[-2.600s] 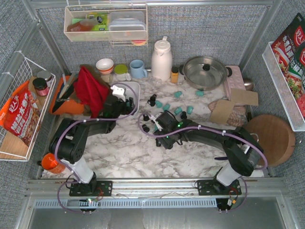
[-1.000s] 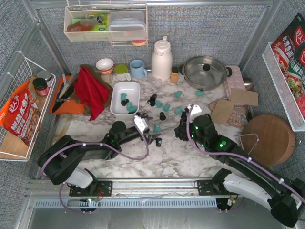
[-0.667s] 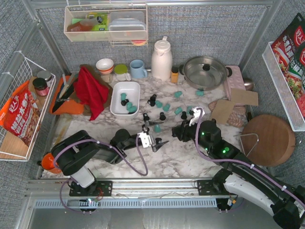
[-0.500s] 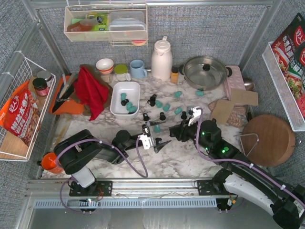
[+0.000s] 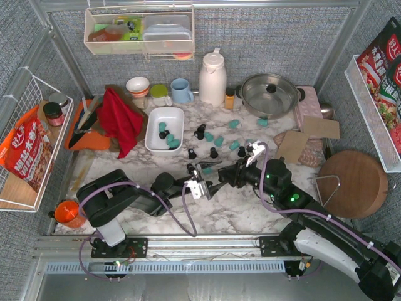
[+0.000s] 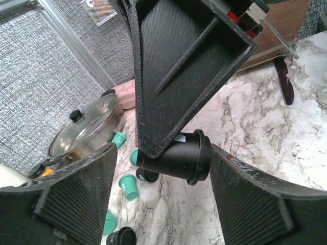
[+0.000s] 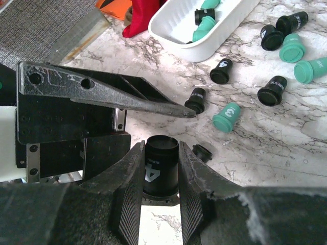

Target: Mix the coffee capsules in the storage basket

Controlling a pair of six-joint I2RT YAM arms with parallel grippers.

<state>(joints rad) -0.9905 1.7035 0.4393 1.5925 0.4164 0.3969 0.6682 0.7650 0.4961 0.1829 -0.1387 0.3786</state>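
Top view, table: white-and-grey marbled tabletop [image 5: 250, 216], both arms reaching to its middle.
Top view, basket: small white rounded-corner storage basket [image 5: 168, 115] left of centre, beside a crumpled red cloth [image 5: 119, 119]. A few teal and black pods lie inside it.
Top view, loose pods: small teal and black cup-shaped coffee capsules [image 5: 219, 140] scattered on the marble just right of the basket, in front of a lidded steel pan [image 5: 269, 94].
Top view, grippers: left gripper [image 5: 213, 176] and right gripper [image 5: 224, 177] meet tip to tip, near the scattered pods and well apart from the basket.

Left wrist view, left gripper [image 6: 162, 153]: ribbed pads spread wide, one on each side.
Left wrist view, held pod: black capsule [image 6: 176, 155] lies sideways between those pads, under a finger of the right gripper. Its rim is just beside the right-hand pad, and I cannot tell whether they touch.
Left wrist view, background: teal pods [image 6: 127, 186] on the marble, with the pan behind.

Right wrist view, right gripper [image 7: 162, 189]: fingers pressed on the black capsule [image 7: 161, 171], marked "4".
Right wrist view, left finger [image 7: 112, 94]: a pointed black blade crossing above the pod.
Right wrist view, basket [image 7: 214, 43]: at the top, holding teal and black pods, with more pods [image 7: 226, 116] loose on the marble below it.
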